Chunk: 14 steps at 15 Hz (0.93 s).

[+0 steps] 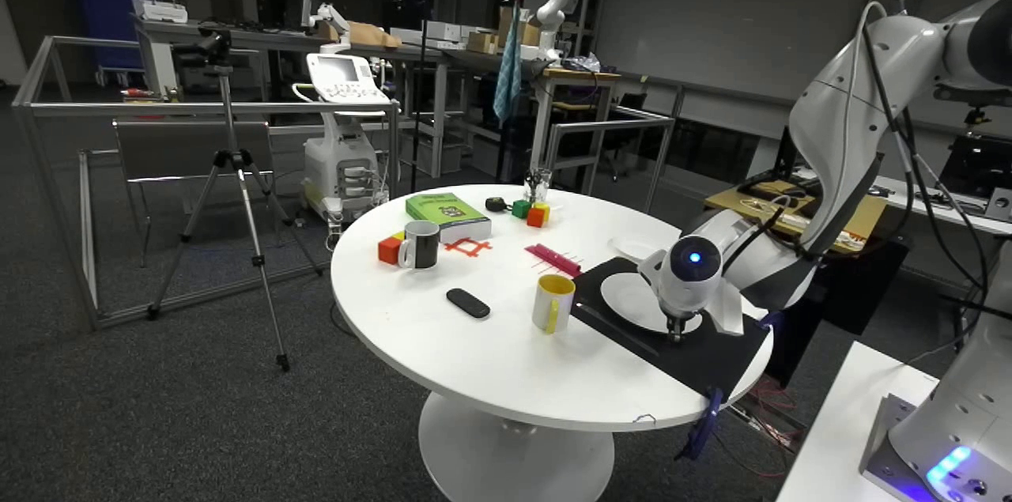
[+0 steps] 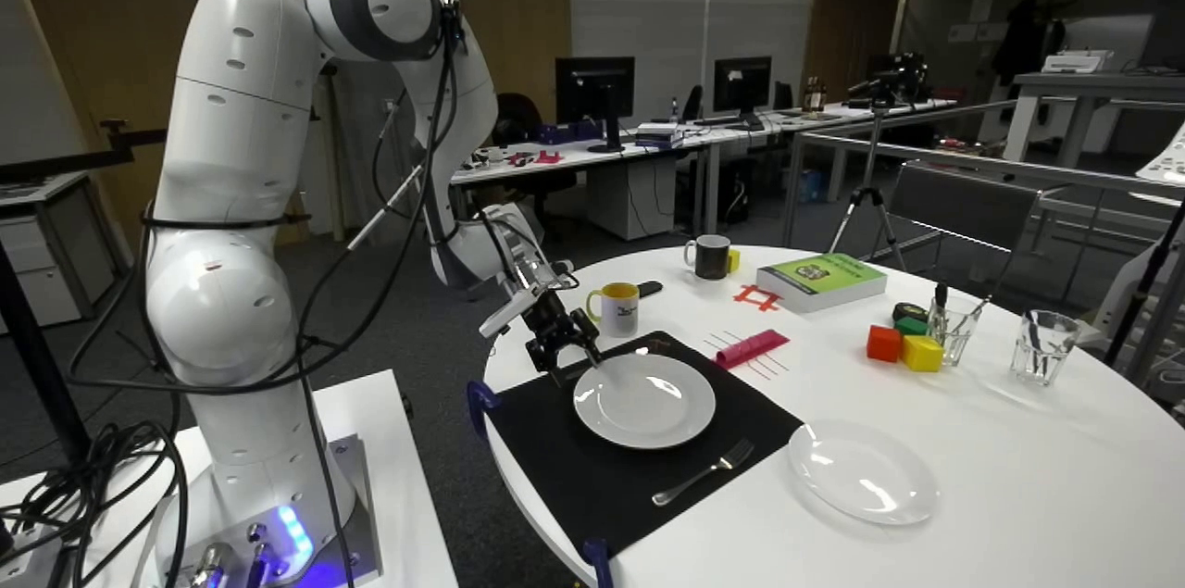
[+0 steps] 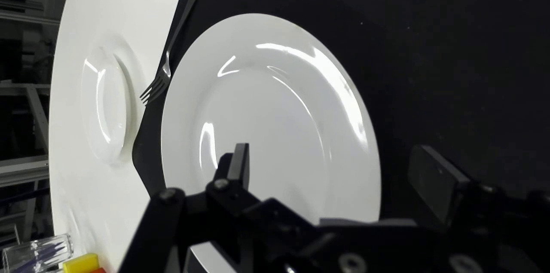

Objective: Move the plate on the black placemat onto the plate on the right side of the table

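A large white plate lies on the black placemat [image 2: 555, 463]; it shows in both exterior views [image 1: 624, 296] [image 2: 645, 403] and the wrist view [image 3: 266, 105]. A second white plate lies on the bare table past the placemat's edge, in both exterior views [image 1: 628, 247] [image 2: 866, 472] and at the left of the wrist view [image 3: 105, 105]. My gripper [image 3: 335, 165] is open and empty, tilted at the near rim of the placemat plate. In the wrist view one finger is over the plate and the other is outside its rim, over the placemat. Whether a finger touches the plate cannot be told.
A fork [image 2: 704, 472] lies at the placemat's edge between the plates. A yellow-and-white mug [image 2: 618, 308] stands beside the placemat. A pink piece [image 2: 752, 348], coloured cubes [image 2: 884, 344], glasses [image 2: 1043, 347] and a green book [image 2: 819, 281] stand farther off. Blue clamps [image 1: 704, 423] grip the table edge.
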Motion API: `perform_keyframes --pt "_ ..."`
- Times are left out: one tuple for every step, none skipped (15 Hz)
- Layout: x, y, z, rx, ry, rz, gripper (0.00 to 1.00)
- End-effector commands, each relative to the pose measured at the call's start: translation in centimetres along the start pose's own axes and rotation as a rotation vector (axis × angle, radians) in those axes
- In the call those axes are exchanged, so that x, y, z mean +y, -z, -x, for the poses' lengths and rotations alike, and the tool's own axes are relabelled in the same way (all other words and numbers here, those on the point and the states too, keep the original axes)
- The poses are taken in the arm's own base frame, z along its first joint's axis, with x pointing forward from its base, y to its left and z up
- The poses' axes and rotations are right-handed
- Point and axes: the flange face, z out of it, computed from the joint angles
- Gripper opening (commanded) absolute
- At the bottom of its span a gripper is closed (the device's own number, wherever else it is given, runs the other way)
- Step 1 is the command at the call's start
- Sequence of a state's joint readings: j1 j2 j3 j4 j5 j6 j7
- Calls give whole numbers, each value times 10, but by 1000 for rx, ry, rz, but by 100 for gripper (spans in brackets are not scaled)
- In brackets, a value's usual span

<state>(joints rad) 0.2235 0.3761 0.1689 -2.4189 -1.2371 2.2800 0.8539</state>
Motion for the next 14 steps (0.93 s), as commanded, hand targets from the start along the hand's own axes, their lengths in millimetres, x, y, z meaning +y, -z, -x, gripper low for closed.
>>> perform_keyframes --pt "1 -6 -4 30 37 55 100" --pt "2 -7 -4 37 48 62 100" --pt "2 -9 -4 45 56 67 100" --pt "3 -10 -4 50 64 71 100" --pt "3 -13 -4 56 75 77 100" --pt "3 -14 -4 60 84 83 100" --pt "2 -16 -4 66 92 87 100" --pt "2 -17 -5 68 99 90 100" --pt "1 -19 -5 70 104 91 100" --pt "0 -20 -5 72 110 91 100" --pt "-1 -22 -6 73 116 95 100" --pt "-2 -23 -6 76 122 99 100" --pt "-3 -23 -6 78 129 102 100" --pt "-4 -25 -7 80 136 108 100"
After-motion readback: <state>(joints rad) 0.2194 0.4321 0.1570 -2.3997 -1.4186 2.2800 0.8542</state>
